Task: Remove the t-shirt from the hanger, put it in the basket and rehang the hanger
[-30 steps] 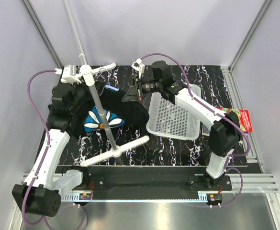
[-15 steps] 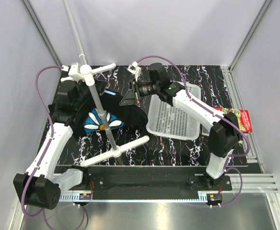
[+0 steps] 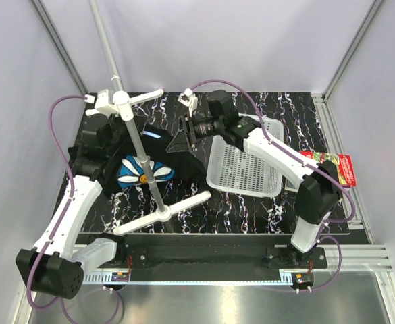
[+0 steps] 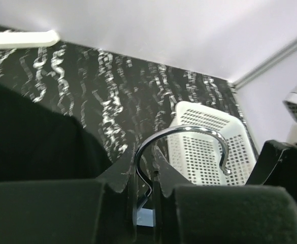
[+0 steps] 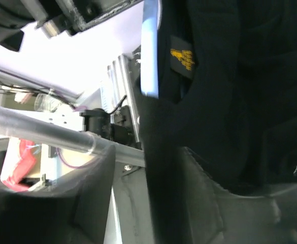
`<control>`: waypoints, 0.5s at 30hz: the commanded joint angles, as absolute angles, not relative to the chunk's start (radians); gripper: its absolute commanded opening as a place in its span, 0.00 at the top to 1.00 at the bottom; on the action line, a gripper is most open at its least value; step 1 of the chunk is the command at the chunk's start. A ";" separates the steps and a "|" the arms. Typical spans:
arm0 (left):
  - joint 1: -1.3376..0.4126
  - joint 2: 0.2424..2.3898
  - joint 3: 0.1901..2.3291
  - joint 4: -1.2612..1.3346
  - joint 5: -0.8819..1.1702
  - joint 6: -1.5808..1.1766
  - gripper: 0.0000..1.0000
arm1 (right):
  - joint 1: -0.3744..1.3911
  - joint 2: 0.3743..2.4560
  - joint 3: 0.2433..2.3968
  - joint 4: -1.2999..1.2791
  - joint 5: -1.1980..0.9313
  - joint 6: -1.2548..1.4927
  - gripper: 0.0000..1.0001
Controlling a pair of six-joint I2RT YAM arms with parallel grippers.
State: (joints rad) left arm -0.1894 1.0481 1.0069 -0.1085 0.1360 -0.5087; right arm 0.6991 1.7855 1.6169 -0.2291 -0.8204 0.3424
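Over the left half of the black white-veined worktop [image 3: 292, 115], nearer the far edge than the near one: black short-sleeved cloth t-shirt [image 3: 186, 162], white daisy print on a blue patch [image 3: 143, 170] facing up. One fold drawn up into a dark peak toward the middle of the far edge.

At the collar, thin light-blue curved hanger [image 3: 154, 133], seen in the right wrist view just beside a yellow neck label [image 5: 183, 58]. Apparently not yet out of the shirt, though mostly hidden under cloth. Small metal hook [image 4: 186, 133] of the hanger rising between the fingers of the left gripper [image 4: 143, 180], clamped tight on the wire, above the shirt's far-left part.

Right gripper [image 3: 182, 136] open at the raised peak, jaws well apart with black fabric between them.

White-and-grey pole stand [image 3: 163, 214] with crossbars also on the left half, its pole crossing in front of the flower print, its foot close to the near edge. White perforated plastic basket [image 3: 244, 165] just right of the shirt, on the right half. Red packet [image 3: 344, 169] beyond the right edge.
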 commanded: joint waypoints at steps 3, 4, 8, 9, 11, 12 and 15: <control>-0.189 0.948 1.114 -0.192 -0.089 -0.525 1.00 | 0.707 1.617 1.516 -0.241 -0.660 0.310 0.19; -0.187 0.937 1.117 -0.225 -0.110 -0.541 1.00 | 0.707 1.593 1.497 -0.242 -0.628 0.304 0.14; -0.187 0.888 1.114 -0.264 -0.170 -0.566 1.00 | 0.707 1.546 1.408 -0.241 -0.563 0.298 0.06; -0.187 0.870 1.114 -0.271 -0.187 -0.568 1.00 | 0.707 1.537 1.399 -0.239 -0.558 0.298 0.05; -0.186 0.859 1.120 -0.310 -0.218 -0.577 1.00 | 0.707 1.526 1.369 -0.226 -0.548 0.307 0.05; -0.186 0.847 1.126 -0.325 -0.247 -0.583 1.00 | 0.707 1.513 1.353 -0.213 -0.545 0.307 0.05; -0.186 0.815 1.118 -0.344 -0.271 -0.601 1.00 | 0.707 1.487 1.286 -0.157 -0.537 0.314 0.08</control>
State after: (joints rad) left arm -0.1894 0.8616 1.0691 -0.3550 -0.1741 -0.5652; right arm 0.7006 1.5436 1.3487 -0.2287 -0.5835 0.3176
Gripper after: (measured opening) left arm 0.116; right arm 0.941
